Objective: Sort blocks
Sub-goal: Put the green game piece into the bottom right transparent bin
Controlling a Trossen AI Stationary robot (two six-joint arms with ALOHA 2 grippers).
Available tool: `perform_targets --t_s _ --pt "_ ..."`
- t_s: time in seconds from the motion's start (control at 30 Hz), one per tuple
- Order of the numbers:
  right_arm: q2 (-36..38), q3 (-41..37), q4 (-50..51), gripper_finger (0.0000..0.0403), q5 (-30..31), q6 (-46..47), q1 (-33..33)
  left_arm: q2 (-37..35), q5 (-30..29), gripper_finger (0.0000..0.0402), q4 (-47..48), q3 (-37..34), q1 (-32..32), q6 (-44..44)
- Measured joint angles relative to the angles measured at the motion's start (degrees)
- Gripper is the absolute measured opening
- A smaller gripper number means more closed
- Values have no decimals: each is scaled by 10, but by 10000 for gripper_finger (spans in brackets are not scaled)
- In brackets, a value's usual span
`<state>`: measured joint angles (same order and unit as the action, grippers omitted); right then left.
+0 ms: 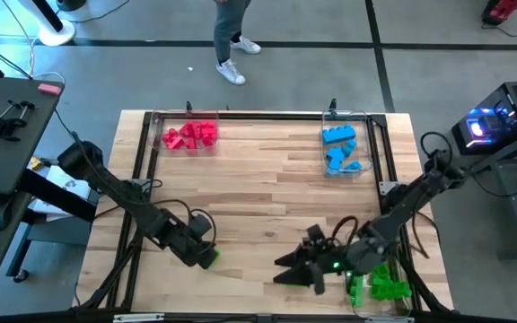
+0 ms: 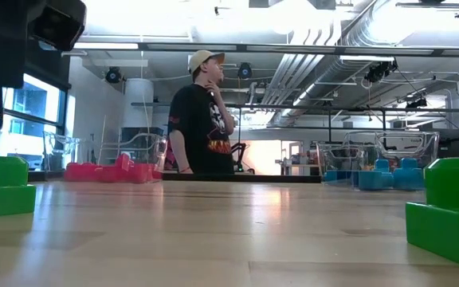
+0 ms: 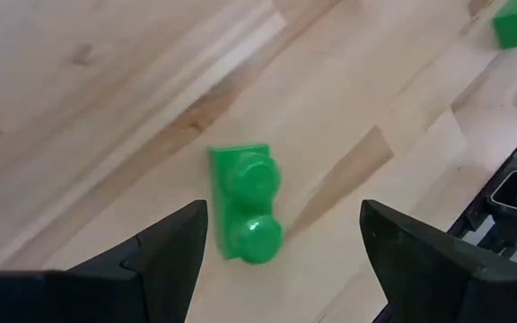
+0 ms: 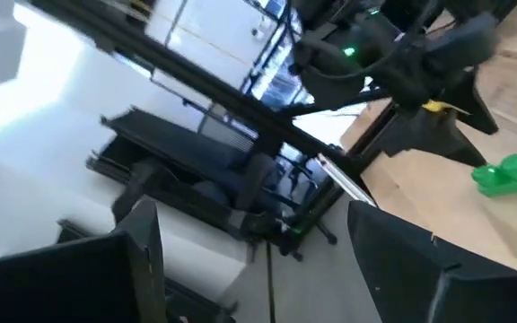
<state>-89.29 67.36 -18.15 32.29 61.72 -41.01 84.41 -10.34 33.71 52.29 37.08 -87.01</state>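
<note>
The wooden bench (image 1: 267, 193) carries everything, with a person (image 2: 200, 115) standing beyond its far edge. At the far left a clear tray (image 1: 188, 136) holds the red blocks (image 1: 190, 135), and at the far right another tray (image 1: 346, 151) holds the blue blocks (image 1: 339, 148); a cluster of green blocks (image 1: 380, 284) sits at the near right corner. The left gripper (image 1: 202, 254) hangs low over the near left of the bench, jaws apart, above a lone green two-stud block (image 3: 245, 204) that lies flat on the wood, untouched. The right gripper (image 1: 302, 267) is tipped sideways near the green cluster, jaws apart and holding nothing. That small brick looks light, rigid and smooth-sided, so it could skid if nudged; pinching its two long flat sides below the studs looks like the surest hold.
</note>
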Motion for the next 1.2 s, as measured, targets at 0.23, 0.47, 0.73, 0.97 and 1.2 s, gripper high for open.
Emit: perform_targets --t_s 0.23,0.47,0.73,0.97,1.2 --pt "-49 70 69 227 -38 -7 1 90 81 280 -53 1 -11 7" --pt "-54 87 116 227 -54 -7 -9 143 88 280 -41 6 0 -21" --pt "-54 87 124 227 -61 -22 -7 156 51 272 -27 6 10 -44" --pt "-54 87 130 227 -69 -37 -7 156 55 150 -9 4 14 -29" --pt "-54 87 122 227 -70 -42 -2 111 55 97 25 34 14 67"
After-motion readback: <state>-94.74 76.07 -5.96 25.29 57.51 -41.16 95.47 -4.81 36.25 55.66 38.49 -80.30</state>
